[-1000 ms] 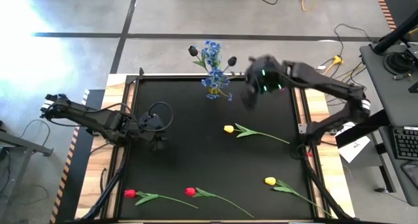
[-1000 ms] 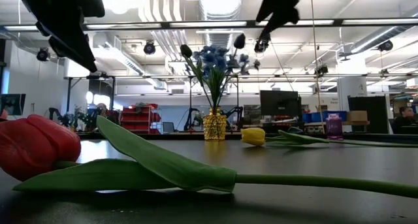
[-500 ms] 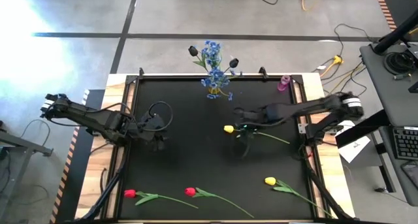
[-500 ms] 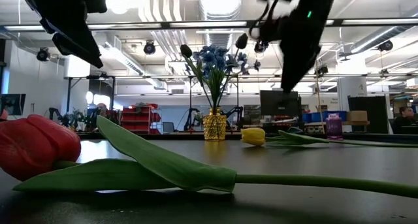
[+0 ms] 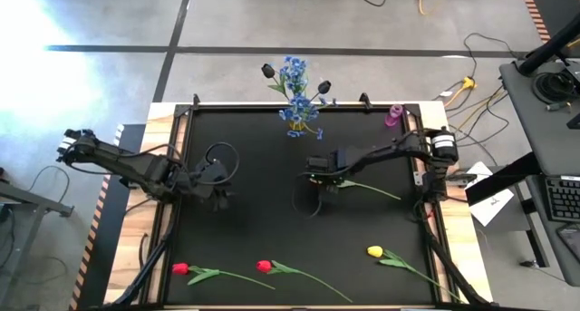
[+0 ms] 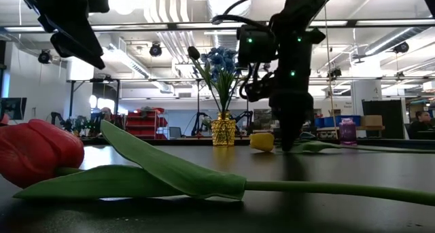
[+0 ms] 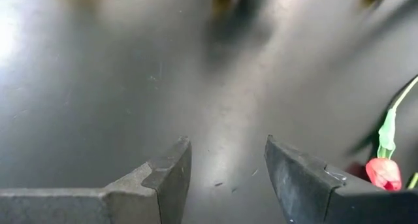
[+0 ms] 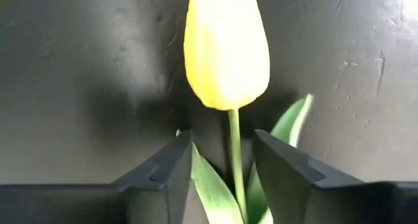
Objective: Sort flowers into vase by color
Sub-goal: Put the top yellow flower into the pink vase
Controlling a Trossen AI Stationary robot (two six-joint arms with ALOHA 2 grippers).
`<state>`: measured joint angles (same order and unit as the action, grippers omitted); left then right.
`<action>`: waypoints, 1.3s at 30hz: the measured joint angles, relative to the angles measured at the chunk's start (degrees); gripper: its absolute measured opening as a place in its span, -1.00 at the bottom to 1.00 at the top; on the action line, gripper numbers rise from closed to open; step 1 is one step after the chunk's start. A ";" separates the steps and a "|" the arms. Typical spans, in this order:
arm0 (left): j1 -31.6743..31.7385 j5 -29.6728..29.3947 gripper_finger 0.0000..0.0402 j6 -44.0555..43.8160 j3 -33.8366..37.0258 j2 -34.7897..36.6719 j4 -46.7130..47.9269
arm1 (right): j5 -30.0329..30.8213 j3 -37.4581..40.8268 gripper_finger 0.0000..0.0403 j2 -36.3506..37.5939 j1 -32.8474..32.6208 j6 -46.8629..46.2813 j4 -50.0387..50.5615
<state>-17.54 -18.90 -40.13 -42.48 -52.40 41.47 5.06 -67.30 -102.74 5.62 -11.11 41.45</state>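
A yellow tulip [image 8: 226, 51] lies flat on the black mat, its stem [image 5: 372, 189] running toward the table's right. My right gripper [image 8: 222, 138] is open and low over it [image 5: 320, 175], one finger on each side of the stem just below the head, and I see no touch. A gold vase [image 5: 297, 121] at the far edge holds blue sprays and black-headed tulips. Another yellow tulip [image 5: 375, 251] and two red tulips [image 5: 179, 268] [image 5: 264, 267] lie near the near edge. My left gripper [image 7: 228, 149] waits open above the mat's left half [image 5: 220, 193].
A small pink object [image 5: 393, 114] stands at the mat's far right corner. In the low view a red tulip [image 6: 37, 151] and its leaf lie close to the camera. Bare mat lies between the two grippers and in front of the vase [image 6: 223, 131].
My right gripper has swung from high beside the vase toward the near and left, and come down to the mat. It now straddles the yellow tulip's stem. The tulip has not moved.
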 joint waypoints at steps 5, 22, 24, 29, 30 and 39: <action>-0.70 0.00 -0.09 -0.73 0.06 0.00 -0.08 | -0.88 0.32 -0.64 -0.34 1.79 0.57 -0.11; -2.05 -0.21 -0.09 -3.24 3.54 -0.26 -5.95 | 23.33 12.14 -0.95 36.75 3.21 -5.42 1.06; -2.05 -1.20 -0.09 -3.01 3.95 -0.78 -8.43 | 30.78 14.38 -0.95 43.04 5.15 -8.27 0.36; -1.91 -1.71 -0.09 2.53 4.42 -3.16 -16.73 | 42.80 17.90 -0.95 53.07 14.97 -9.47 -7.75; -1.90 -1.89 -0.09 3.66 4.41 -3.77 -18.17 | 43.79 18.15 -0.95 53.95 17.42 -8.61 -10.45; -1.81 -3.12 -0.09 4.68 2.12 -8.11 -19.15 | 47.03 17.94 -0.95 52.03 33.79 15.29 -43.29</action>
<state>-19.35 -22.02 -35.45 -40.36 -60.52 22.33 52.09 -49.36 -50.71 39.41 4.17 -1.84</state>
